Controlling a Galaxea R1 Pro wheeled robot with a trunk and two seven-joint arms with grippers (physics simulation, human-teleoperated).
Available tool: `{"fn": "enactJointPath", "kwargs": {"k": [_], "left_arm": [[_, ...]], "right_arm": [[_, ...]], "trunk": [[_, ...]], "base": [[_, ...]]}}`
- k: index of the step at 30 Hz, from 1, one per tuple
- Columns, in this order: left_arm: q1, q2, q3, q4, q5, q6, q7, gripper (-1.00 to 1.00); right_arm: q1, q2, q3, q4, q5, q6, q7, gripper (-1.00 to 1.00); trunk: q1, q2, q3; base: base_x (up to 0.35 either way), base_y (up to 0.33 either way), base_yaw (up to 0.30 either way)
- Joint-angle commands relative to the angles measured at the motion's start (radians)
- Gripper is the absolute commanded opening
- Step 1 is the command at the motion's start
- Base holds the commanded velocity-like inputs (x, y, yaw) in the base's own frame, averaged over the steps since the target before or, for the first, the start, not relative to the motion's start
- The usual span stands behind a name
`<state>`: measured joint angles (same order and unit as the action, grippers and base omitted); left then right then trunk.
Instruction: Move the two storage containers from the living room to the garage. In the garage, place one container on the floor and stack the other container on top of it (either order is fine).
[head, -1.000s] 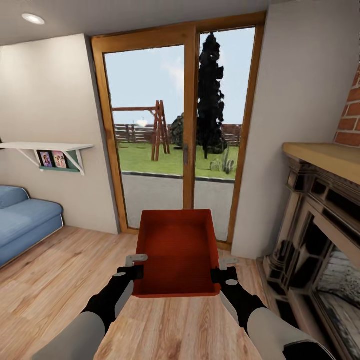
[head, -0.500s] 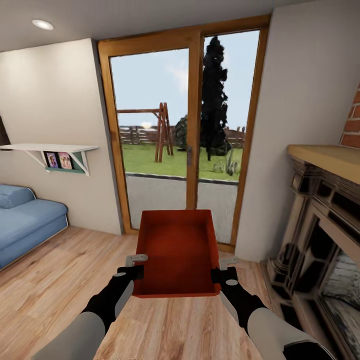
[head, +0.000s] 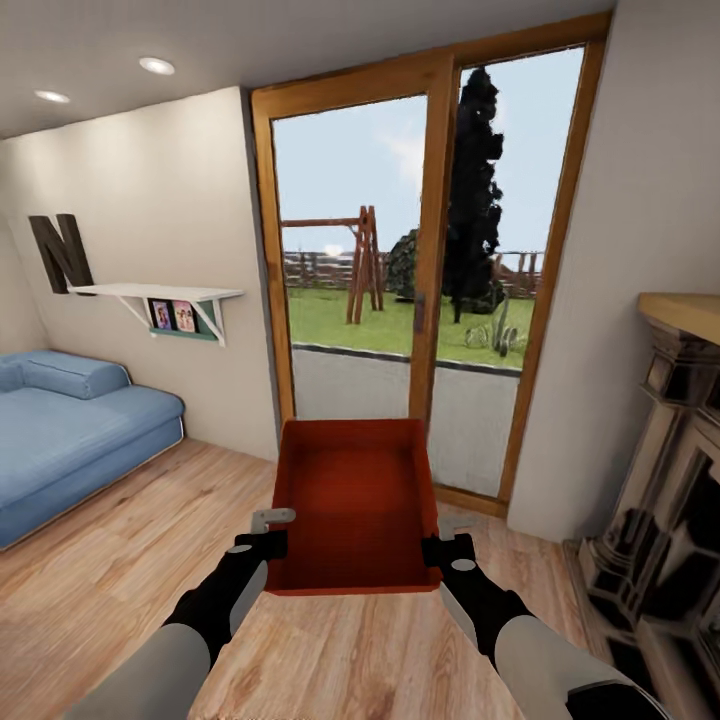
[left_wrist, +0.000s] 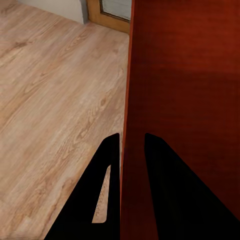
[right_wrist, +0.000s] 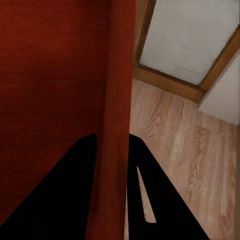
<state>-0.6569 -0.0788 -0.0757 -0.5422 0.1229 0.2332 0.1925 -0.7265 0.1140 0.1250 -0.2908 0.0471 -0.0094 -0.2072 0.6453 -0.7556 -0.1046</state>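
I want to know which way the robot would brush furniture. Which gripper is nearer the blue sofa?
Left. The left gripper clamps the storage container's wall on the side facing the blue sofa; the right gripper clamps the opposite wall, toward the fireplace.

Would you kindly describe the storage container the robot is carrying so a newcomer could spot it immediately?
Start at the wood-framed glass doors onto the garden, then look just below them. The storage container is held above the plank floor, its side walls pinched by the left pincer and right pincer. It is the only red-orange, open-top rectangular bin here.
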Motion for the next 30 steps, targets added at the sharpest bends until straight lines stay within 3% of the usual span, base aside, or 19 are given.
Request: {"fn": "enactJointPath", "kwargs": {"k": [1,30], "left_arm": [[-0.001,0.002,0.022,-0.005,-0.017,0.008,0.016,-1.00],[-0.001,0.002,0.022,-0.005,-0.017,0.008,0.016,-1.00]], "right_arm": [[-0.001,-0.002,-0.015,0.003,0.004,-0.001,-0.008,-1.00],[-0.001,-0.002,-0.016,0.002,0.004,0.000,-0.008,-1.00]], "trunk": [[0.000,-0.001,-0.002],[0.000,-0.001,-0.002]], "base": [[0.000,0.000,0.267],[0.000,0.000,0.267]]}}
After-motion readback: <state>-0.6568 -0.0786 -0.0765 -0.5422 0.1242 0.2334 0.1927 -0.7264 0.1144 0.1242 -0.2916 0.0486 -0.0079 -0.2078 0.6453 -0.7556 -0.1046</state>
